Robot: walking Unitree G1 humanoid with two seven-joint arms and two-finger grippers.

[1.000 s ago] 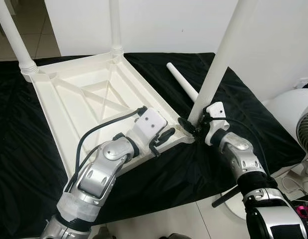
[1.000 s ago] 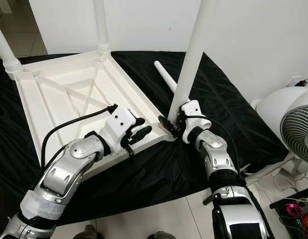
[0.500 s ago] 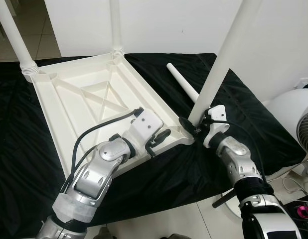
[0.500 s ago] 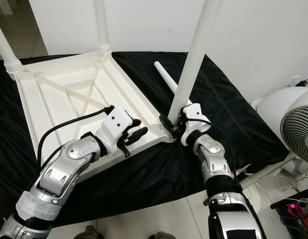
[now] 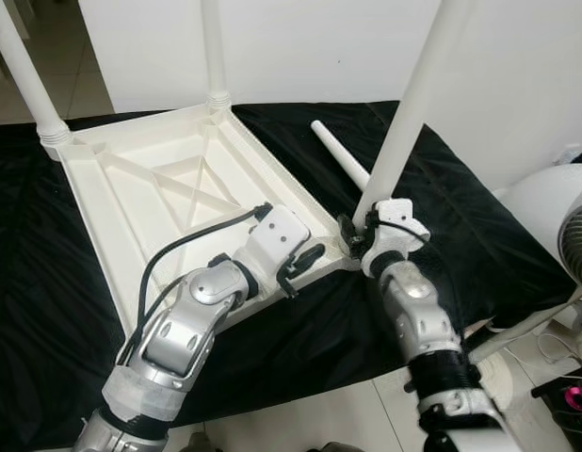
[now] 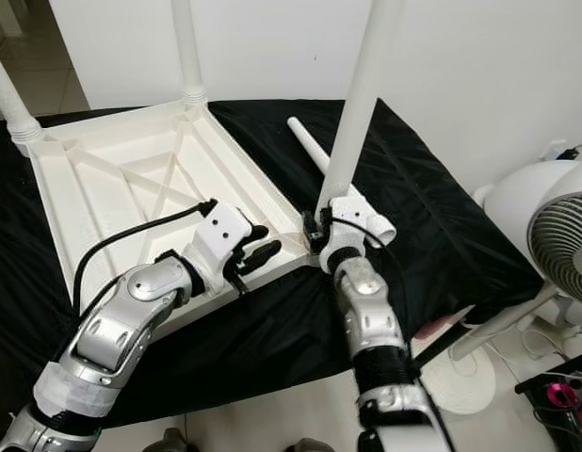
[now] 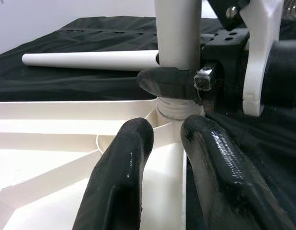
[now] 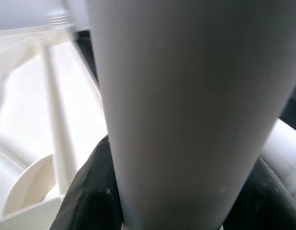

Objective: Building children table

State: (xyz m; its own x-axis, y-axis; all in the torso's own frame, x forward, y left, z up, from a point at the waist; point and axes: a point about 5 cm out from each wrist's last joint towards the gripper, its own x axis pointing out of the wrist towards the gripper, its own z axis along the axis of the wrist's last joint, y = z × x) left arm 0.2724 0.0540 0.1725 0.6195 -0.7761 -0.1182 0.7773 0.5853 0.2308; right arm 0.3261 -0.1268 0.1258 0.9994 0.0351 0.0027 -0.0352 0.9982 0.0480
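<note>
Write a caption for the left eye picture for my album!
Right end effector grips a white leg at the upside-down table's corner; left end effector hovers above its rim.

Both silver arms reach forward, converging. The left gripper (image 5: pixel 305 266) points right, fingers nearly together; the right gripper (image 5: pixel 352 233) clamps something, fingers (image 8: pixel 90 191) wrapped round.

1. The two eye views look forward and down from the head onto an upturned white table (image 5: pixel 178 188) lying on a black cloth (image 5: pixel 442 217), both arms reaching in from below.
2. They share nearly the whole scene; the right eye view sits slightly to the right and takes in more of the fan (image 6: pixel 555 235).
3. The left wrist view looks low along its two black fingers (image 7: pixel 124 177), very near the corner where an upright leg (image 7: pixel 176 33) meets the table.
4. The right wrist view is pressed close against that same leg (image 8: pixel 186 105).
</note>
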